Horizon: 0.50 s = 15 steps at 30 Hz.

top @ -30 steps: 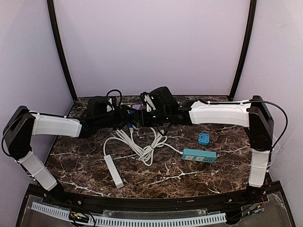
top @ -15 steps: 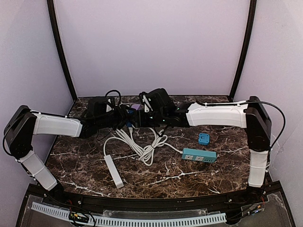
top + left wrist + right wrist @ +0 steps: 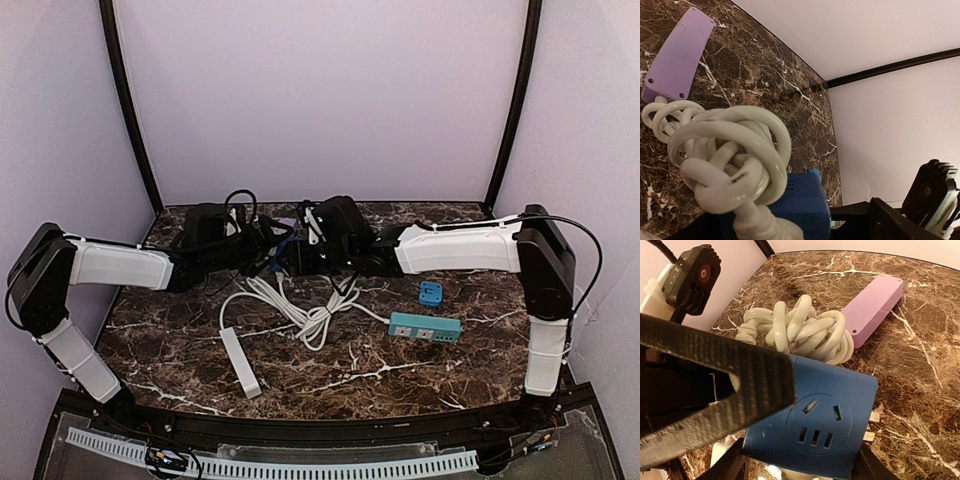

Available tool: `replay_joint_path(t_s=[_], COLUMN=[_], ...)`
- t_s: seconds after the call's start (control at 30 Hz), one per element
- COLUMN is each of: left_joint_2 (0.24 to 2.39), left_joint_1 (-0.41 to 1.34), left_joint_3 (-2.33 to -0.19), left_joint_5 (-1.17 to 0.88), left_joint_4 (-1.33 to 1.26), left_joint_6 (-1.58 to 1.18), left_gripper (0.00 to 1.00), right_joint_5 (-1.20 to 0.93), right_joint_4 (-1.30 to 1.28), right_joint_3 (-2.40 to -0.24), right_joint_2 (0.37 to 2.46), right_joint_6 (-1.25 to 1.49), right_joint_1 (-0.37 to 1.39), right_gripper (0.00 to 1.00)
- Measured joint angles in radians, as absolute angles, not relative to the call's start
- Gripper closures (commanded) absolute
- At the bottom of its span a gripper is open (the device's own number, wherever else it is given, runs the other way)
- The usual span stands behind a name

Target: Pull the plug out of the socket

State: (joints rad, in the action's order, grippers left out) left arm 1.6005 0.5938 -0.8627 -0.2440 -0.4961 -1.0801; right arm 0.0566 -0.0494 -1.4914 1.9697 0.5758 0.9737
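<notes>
Socket (image 3: 815,420), clamped in the right pincer (image 3: 775,425), has barely shifted, its white plug (image 3: 751,224) seemingly still seated; whether the left pincer (image 3: 262,252) grips anything, I cannot tell.

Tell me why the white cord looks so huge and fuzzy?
Left wrist view: the white cord sits right by the lens, so it looms large and slightly soft. Right wrist view: the blue socket is sharper, with one black finger huge up close. Top view: evenly lit.

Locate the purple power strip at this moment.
In the right wrist view the purple power strip lies flat on the marble table, upper right, just beyond the coiled white cable and the blue cube.
</notes>
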Motion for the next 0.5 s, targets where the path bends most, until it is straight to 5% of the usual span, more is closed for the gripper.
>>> replay_joint_path(t_s=[0.5], left_joint_2=[1.421], left_joint_1=[0.569], left_joint_3=[-0.863], left_joint_5=[-0.353], left_joint_4=[-0.244], left_joint_6=[-0.890], left_gripper=[0.01], right_joint_5=[0.041], right_joint_4=[-0.015], right_joint_3=[-1.302], right_joint_2=[1.896], right_joint_6=[0.530], right_joint_1=[0.868], right_gripper=[0.87])
